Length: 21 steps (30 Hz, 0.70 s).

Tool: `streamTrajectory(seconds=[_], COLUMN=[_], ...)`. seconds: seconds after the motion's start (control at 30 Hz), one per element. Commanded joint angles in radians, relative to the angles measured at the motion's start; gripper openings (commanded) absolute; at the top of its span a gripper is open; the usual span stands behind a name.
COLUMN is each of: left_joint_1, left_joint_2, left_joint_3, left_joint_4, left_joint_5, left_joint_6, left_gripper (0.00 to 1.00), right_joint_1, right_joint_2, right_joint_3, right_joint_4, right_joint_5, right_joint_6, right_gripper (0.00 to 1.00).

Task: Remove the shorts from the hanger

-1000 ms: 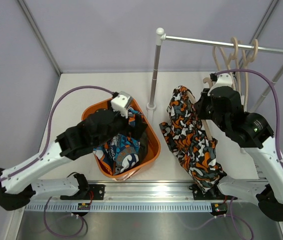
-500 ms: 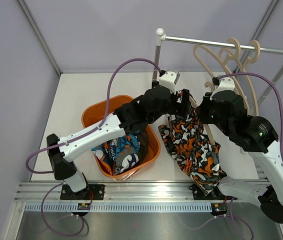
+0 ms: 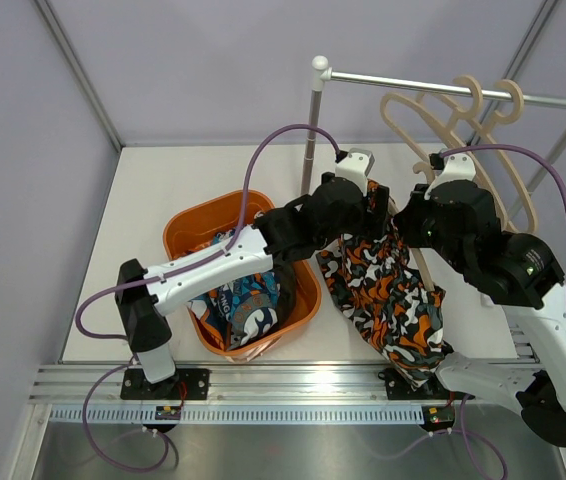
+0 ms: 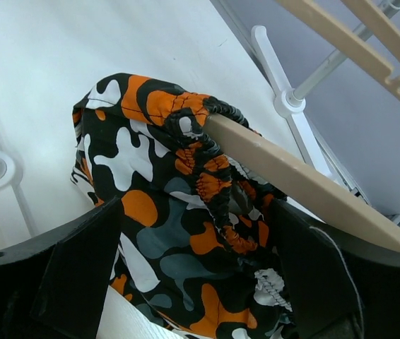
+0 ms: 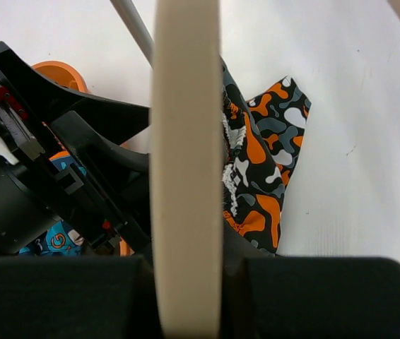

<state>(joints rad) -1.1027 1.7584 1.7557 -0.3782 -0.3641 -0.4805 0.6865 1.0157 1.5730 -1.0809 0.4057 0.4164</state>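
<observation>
The orange-black-white blotch shorts (image 3: 383,290) hang by their waistband on a wooden hanger (image 3: 419,262). My right gripper (image 3: 413,215) is shut on that hanger's bar (image 5: 186,141) and holds it over the table. My left gripper (image 3: 371,212) is open, and its fingers (image 4: 80,275) straddle the bunched waistband (image 4: 210,176) at the hanger's end (image 4: 292,180) without closing on it. The blue-orange-white swirl shorts (image 3: 248,305) lie in the orange basket (image 3: 188,222). I cannot make out the olive-green shorts.
A metal rail (image 3: 433,86) on posts (image 3: 308,140) stands at the back right with empty wooden hangers (image 3: 463,110) on it. The basket sits at centre left, under my left arm. Purple walls close in the table.
My left arm has swung from the basket across to the shorts on the hanger. The empty hangers on the rail have shifted. My right gripper still holds the hanger.
</observation>
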Motion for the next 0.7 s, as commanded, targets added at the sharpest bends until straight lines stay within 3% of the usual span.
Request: streamTrajectory(seconds=[0.0,0.07,0.1,0.2,0.33,0.57,0.67], left_joint_1=[-0.005,-0.003,-0.002,0.007,0.029,0.084,0.121], left_joint_2=[0.003,0.007,0.010,0.024,0.030,0.029,0.029], left_joint_3=[0.039,0.044,0.047,0.053,0.051,0.056,0.060], left_joint_4=[0.065,0.065,0.064,0.053,0.045,0.038,0.047], left_joint_5=[-0.029,-0.042,-0.044,-0.044,-0.039,-0.056,-0.065], left_joint_6=[-0.006,0.006,0.011,0.010,0.003,0.011,0.011], left_gripper=[0.83,0.76,0.65,0.46,0.29,0.12,0.11], right_joint_1=[0.008,0.010,0.010,0.010,0.011,0.011,0.011], right_joint_2=[-0.012,-0.015,-0.017,-0.023,-0.031,-0.066,-0.091], right_joint_3=[0.038,0.036,0.038,0.039,0.047,0.045,0.039], right_joint_4=[0.029,0.027,0.027,0.018,0.012,-0.013,-0.031], right_joint_5=[-0.008,-0.015,-0.016,-0.018,-0.031,-0.087,-0.113], right_joint_6=[0.013,0.013,0.016,0.015,0.016,0.015,0.019], right_gripper=[0.00,0.00,0.00,0.00,0.00,0.00,0.00])
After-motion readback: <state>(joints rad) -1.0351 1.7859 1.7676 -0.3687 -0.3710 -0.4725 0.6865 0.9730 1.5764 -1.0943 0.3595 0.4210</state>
